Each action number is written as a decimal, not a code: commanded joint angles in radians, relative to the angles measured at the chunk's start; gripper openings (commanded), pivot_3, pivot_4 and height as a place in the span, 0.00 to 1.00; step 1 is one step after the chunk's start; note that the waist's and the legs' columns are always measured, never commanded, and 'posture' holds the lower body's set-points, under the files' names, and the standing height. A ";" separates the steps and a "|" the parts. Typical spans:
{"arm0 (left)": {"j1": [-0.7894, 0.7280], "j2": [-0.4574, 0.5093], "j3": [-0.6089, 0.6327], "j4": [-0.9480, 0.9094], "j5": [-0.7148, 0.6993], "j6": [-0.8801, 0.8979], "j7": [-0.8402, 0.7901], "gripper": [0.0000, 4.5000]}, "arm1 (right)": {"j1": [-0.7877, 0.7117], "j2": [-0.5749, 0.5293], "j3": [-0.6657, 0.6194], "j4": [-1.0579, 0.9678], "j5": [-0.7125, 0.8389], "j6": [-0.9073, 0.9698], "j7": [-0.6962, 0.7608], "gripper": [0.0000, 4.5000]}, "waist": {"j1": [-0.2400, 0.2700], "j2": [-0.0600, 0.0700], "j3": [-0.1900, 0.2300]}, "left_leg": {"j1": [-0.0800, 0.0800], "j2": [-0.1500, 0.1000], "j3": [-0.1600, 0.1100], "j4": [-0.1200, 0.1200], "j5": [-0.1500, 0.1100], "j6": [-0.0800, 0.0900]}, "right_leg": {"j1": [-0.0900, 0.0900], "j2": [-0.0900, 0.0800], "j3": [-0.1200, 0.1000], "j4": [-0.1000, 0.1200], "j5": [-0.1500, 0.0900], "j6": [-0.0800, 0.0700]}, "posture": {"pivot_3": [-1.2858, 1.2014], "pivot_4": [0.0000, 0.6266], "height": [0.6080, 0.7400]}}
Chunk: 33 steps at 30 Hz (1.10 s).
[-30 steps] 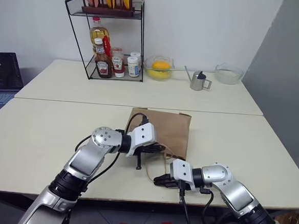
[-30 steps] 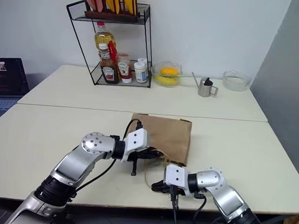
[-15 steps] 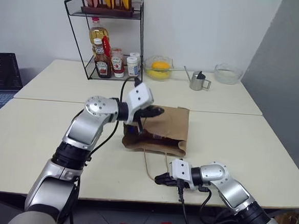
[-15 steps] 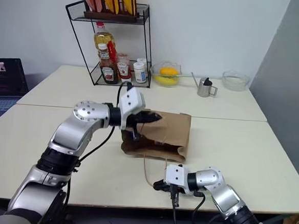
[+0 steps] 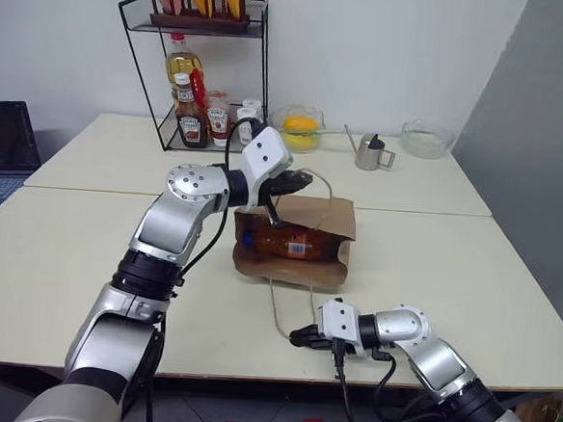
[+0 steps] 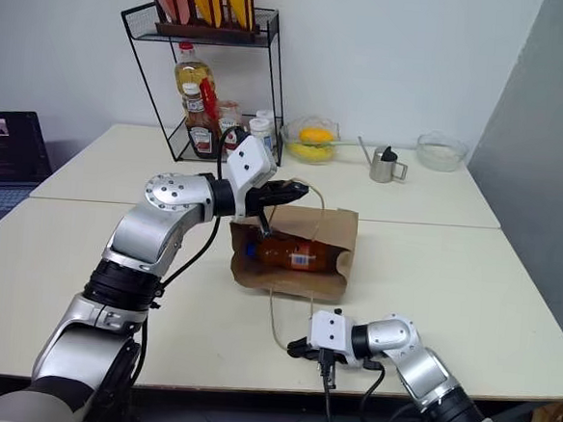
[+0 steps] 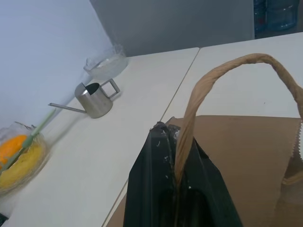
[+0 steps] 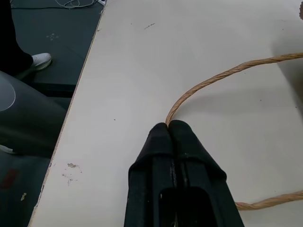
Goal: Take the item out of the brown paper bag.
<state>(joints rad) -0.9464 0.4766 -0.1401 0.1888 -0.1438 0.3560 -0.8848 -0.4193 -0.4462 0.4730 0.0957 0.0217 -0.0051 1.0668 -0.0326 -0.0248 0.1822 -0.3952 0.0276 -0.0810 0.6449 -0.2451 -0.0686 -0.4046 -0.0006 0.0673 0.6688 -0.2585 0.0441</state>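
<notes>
With each gripper, left (image 5: 301, 183) and right (image 5: 297, 335), clamped on a cord handle, the brown paper bag (image 5: 333, 236) is opened, so next one must reach the item (image 5: 284, 241) inside.

The brown paper bag (image 5: 294, 239) lay on the near table (image 5: 55, 272), mouth held open toward the robot, with the item (image 5: 281, 242) lying on its side inside it. The left gripper (image 5: 303, 182) was above the bag's rear rim, pinching one cord handle (image 7: 208, 85). The right gripper (image 5: 300, 335) sat near the table's front edge, before the bag, clamping the other handle (image 8: 222, 75). Behind, on the far table (image 5: 428, 187), a wire rack (image 5: 200, 70) stood left, then a bowl (image 5: 300, 128), a small watering can (image 5: 370, 152) and a glass bowl (image 5: 428, 138) rightward.
</notes>
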 commanded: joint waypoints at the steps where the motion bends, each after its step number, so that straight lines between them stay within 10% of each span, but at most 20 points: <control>1: -0.029 0.000 0.028 -0.024 -0.015 -0.014 0.002 0.00 | -0.009 -0.013 -0.014 0.004 -0.027 0.029 -0.011 0.01 | 0.000 0.000 0.000 | 0.000 0.000 0.000 0.000 0.000 0.000 | 0.000 0.000 0.000 0.000 0.000 0.000 | 0.52 0.24 1.00; 7: -0.028 -0.006 0.033 -0.038 -0.031 0.003 0.006 0.00 | -0.003 -0.046 -0.050 -0.106 0.033 0.105 0.022 0.14 | 0.003 0.000 0.000 | 0.000 -0.001 0.000 0.000 0.000 0.000 | 0.000 -0.001 0.000 0.002 0.000 0.000 | 0.52 0.24 1.00; 18: -0.020 -0.007 0.036 -0.034 -0.032 0.000 -0.010 0.00 | -0.056 -0.083 -0.282 -0.426 0.369 0.531 -0.016 0.99 | 0.001 0.000 0.000 | -0.001 -0.002 0.000 0.000 0.000 0.000 | -0.001 -0.001 0.000 0.003 0.000 0.000 | 0.52 0.24 1.00; 33: -0.075 -0.024 0.048 0.004 -0.031 0.000 -0.003 0.00 | -0.275 0.145 -0.149 -0.094 0.125 0.497 -0.353 0.99 | -0.003 0.000 0.000 | -0.002 -0.001 0.000 0.000 0.000 0.000 | -0.004 -0.001 0.000 0.004 0.000 0.000 | 0.52 0.24 1.00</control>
<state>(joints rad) -0.9930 0.4523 -0.1197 0.2049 -0.1587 0.3639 -0.8961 -0.6677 -0.3198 0.3114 -0.0160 0.1767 0.5297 0.7418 -0.0353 -0.0248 0.1824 -0.3972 0.0264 -0.0810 0.6447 -0.2451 -0.0687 -0.4084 -0.0013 0.0673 0.6728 -0.2586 0.0440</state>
